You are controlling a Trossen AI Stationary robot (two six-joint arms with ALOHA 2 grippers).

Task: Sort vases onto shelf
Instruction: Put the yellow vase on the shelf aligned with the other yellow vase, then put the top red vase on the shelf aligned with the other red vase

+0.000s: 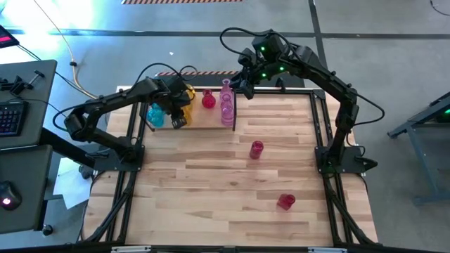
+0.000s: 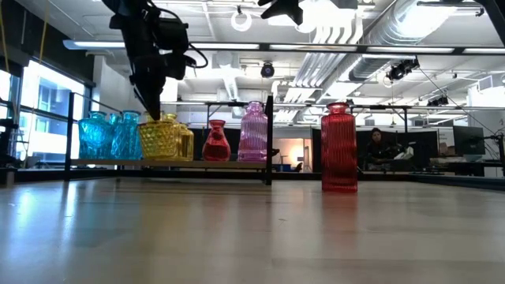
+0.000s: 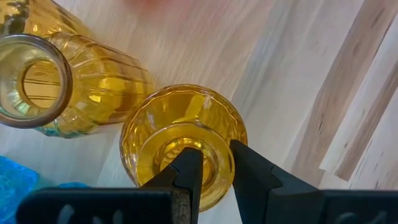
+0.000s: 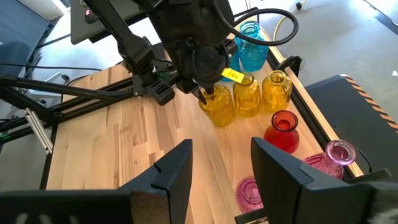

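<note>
1. The left claw (image 3: 210,163) is clamped on the rim of a yellow vase (image 3: 183,146) standing on the shelf (image 2: 170,164).
2. The right claw (image 4: 221,163) hovers spread apart above the shelf's end.
3. A yellow tag (image 4: 232,74) on the left arm is probably printed; unreadable.

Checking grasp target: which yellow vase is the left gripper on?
The bulbous yellow vase in front: the left gripper pinches its rim, one finger inside the mouth. The other yellow vases stand untouched.

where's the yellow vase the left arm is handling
In the low view the yellow vase sits on the shelf, between the blue vases and the red vase, left gripper at its rim.
</note>
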